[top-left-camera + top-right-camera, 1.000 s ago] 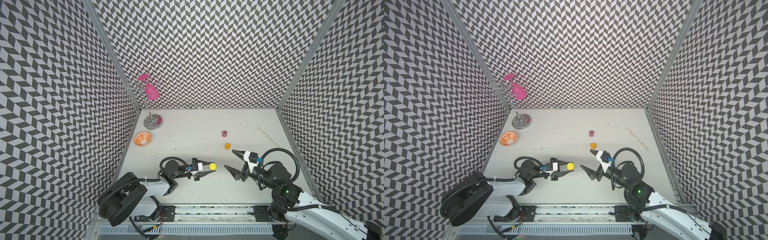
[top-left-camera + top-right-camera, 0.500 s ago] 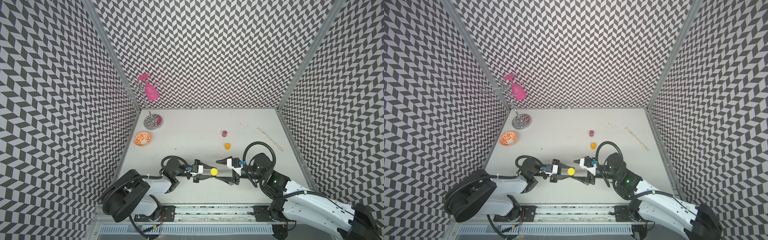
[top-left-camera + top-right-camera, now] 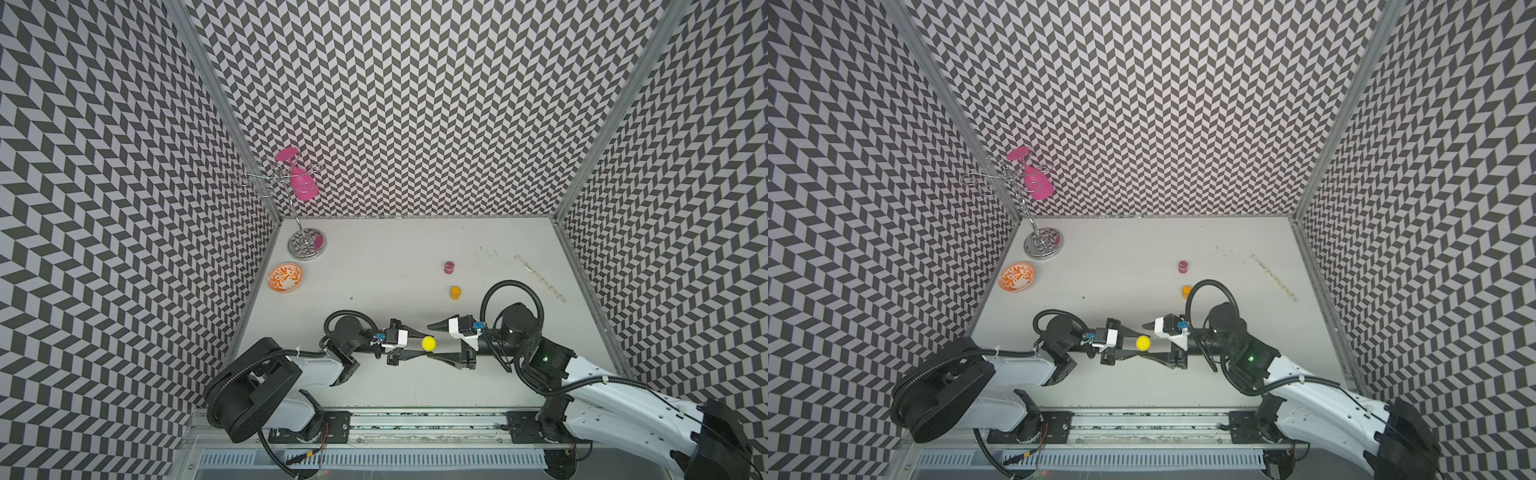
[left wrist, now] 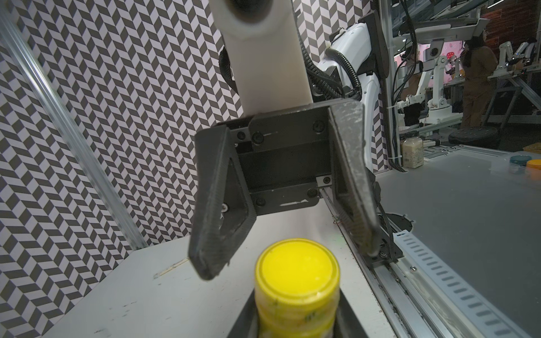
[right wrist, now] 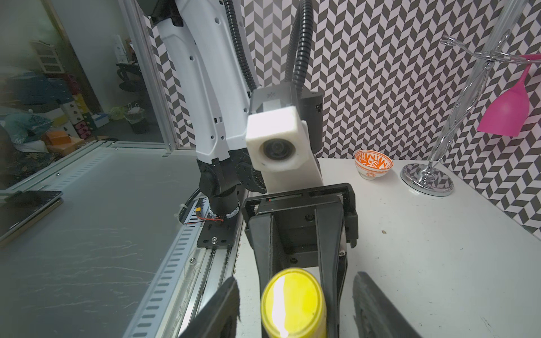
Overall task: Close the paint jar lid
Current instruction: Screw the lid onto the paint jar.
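The yellow paint jar [image 3: 429, 343] [image 3: 1143, 342] hangs well above the table near its front edge, with its yellow lid [image 4: 297, 269] on top. My left gripper [image 4: 295, 320] is shut on the jar's body from the left. My right gripper [image 5: 298, 310] comes in from the right and faces the left one. Its jaws stand open on either side of the lid [image 5: 292, 298], with a gap showing on each side. Its fingers [image 4: 210, 234] reach just past the lid's edge.
A small red jar [image 3: 448, 267] and a small orange jar [image 3: 455, 292] stand behind the grippers. An orange-patterned bowl [image 3: 284, 277] and a chrome stand [image 3: 306, 245] holding a pink glass [image 3: 303, 187] sit at the back left. A thin strip [image 3: 539, 277] lies at the right.
My right gripper has swung left from its place at the right to the jar, and its jaws have narrowed around the lid. The left gripper has kept hold of the jar.
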Action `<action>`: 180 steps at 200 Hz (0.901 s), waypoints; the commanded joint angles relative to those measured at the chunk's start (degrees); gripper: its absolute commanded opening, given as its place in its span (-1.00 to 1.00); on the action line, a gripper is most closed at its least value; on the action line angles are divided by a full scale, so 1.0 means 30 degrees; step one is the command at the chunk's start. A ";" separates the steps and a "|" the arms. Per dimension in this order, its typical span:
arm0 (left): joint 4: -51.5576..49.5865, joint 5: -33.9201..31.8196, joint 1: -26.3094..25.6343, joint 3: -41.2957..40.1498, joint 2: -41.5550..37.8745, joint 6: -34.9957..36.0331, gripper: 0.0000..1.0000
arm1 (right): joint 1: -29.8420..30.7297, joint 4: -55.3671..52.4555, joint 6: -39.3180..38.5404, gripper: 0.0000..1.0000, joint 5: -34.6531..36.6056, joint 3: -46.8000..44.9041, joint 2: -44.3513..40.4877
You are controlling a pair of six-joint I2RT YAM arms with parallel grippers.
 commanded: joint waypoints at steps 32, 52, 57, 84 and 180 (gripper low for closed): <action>-0.0057 0.0114 0.0092 0.0645 0.0249 -0.0008 -0.51 | 0.0767 -0.0024 -0.0558 0.16 0.0618 0.0842 0.0509; -0.0170 0.0122 0.0084 0.0675 0.0250 -0.0005 -0.51 | 0.0882 0.0101 -0.0476 0.10 0.0894 0.0864 0.0543; -0.0173 0.0122 0.0084 0.0675 0.0259 -0.0004 -0.51 | 0.0902 0.0162 -0.0449 0.09 0.0963 0.0860 0.0515; -0.0233 0.0122 0.0084 0.0726 0.0305 -0.0030 -0.51 | 0.0944 0.0248 -0.0388 -0.01 0.1343 0.0845 0.0365; -0.0451 -0.2511 -0.0073 0.0395 -0.0904 0.0032 -0.53 | 0.1863 0.0930 0.0877 -0.63 0.8010 0.0241 0.0778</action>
